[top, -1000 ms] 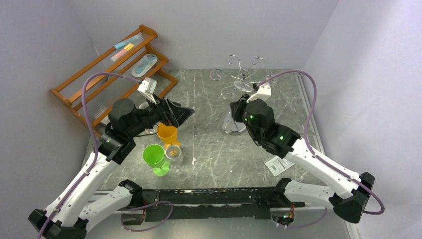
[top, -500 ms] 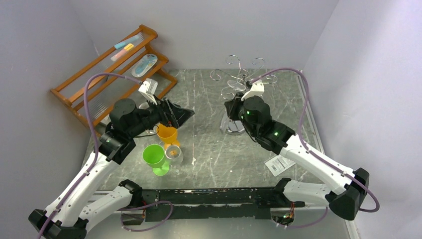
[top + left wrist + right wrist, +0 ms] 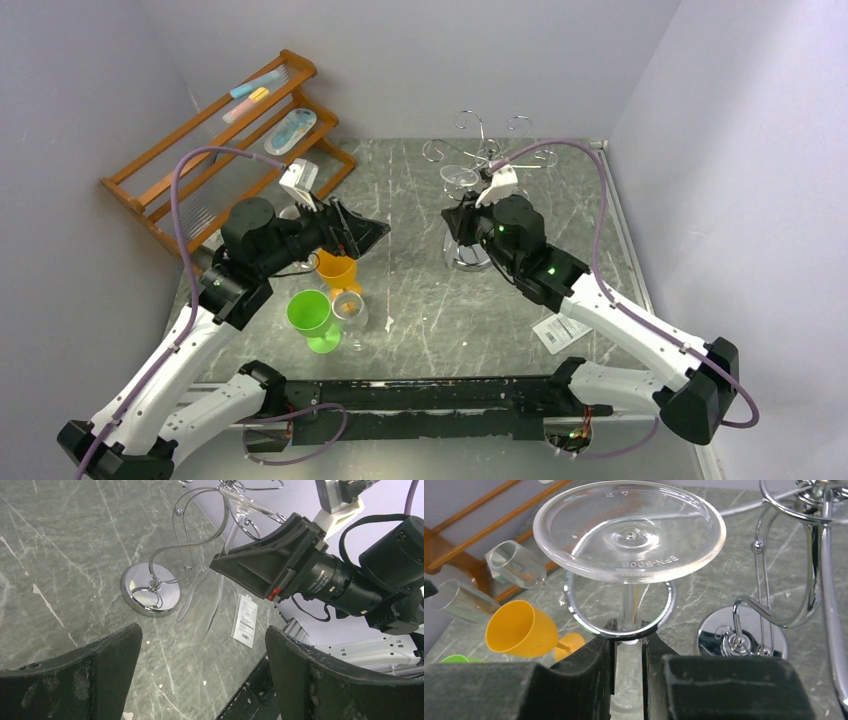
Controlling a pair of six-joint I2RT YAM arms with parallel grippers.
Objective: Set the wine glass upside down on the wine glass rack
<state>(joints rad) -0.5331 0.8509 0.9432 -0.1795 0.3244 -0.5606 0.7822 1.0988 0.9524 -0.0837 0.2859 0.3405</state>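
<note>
The clear wine glass [image 3: 629, 535] hangs upside down, foot uppermost, with my right gripper [image 3: 628, 630] shut on its stem. The stem passes through a curled loop [image 3: 659, 615] of the silver wine glass rack [image 3: 736, 632], and the foot sits just above that loop. From above, the glass foot [image 3: 459, 177] lies beside the rack's post [image 3: 487, 155], over the chrome base [image 3: 470, 255], with the right gripper [image 3: 462, 215] under it. My left gripper [image 3: 372, 230] hovers open and empty at mid-table. Its wrist view shows the rack [image 3: 151, 589] and the glass [image 3: 248, 504] past the left gripper [image 3: 203, 630].
An orange cup [image 3: 337, 268], a green cup [image 3: 311, 313] and a clear cup [image 3: 350, 308] stand under the left arm. A wooden tiered shelf [image 3: 230, 130] fills the back left corner. A paper label [image 3: 560, 330] lies at the right.
My right arm has carried the glass leftward into the rack's loop. The left arm has stayed where it was.
</note>
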